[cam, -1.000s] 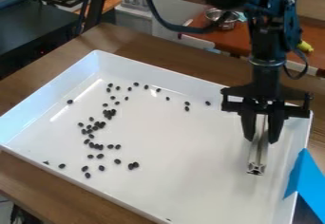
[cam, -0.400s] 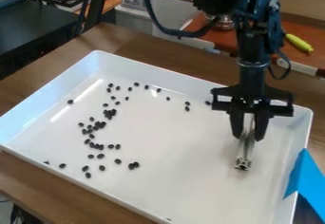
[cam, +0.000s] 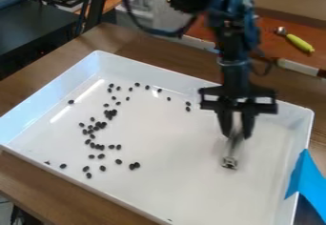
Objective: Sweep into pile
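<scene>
Wooden worktop [cam: 32,181] carried a white tray [cam: 178,181]. Black beans [cam: 111,113] lay scattered inside, mostly in the left half as viewed, some clumped. End effector [cam: 237,134] hung over the right half, clamped on a slotted metal bar [cam: 229,162], slightly tilted, lower end well apart from the clumps.

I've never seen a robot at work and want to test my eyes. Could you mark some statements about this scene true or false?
1. The end effector grips a metal tool. True.
2. The small dark pieces form one neat pile. False: they are scattered, with some small clusters.
3. The tray is white. True.
4. The tool touches the dark pieces. False: it is apart from them, farther right in the picture.
</scene>
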{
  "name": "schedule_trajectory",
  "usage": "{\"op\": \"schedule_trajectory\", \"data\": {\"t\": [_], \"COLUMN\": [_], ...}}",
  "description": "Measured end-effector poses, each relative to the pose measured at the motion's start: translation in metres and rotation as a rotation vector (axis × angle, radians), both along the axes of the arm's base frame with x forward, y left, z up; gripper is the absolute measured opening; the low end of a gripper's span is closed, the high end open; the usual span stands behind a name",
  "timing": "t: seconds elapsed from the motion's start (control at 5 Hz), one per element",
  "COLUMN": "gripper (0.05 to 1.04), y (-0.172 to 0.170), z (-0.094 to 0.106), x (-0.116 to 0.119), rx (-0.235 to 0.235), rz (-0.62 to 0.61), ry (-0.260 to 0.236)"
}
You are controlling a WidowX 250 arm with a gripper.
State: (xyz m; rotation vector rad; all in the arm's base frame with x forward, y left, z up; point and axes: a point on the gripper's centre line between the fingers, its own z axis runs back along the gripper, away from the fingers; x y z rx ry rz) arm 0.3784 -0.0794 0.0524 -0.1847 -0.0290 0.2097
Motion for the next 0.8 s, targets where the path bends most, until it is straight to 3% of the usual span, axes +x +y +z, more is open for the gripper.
{"op": "schedule_trajectory", "data": {"t": [0.8], "gripper": [0.336], "y": [0.139], "z": [0.002], "x": [-0.011], "rx": [-0.013], "rz": [0.034], "ry": [-0.013]}}
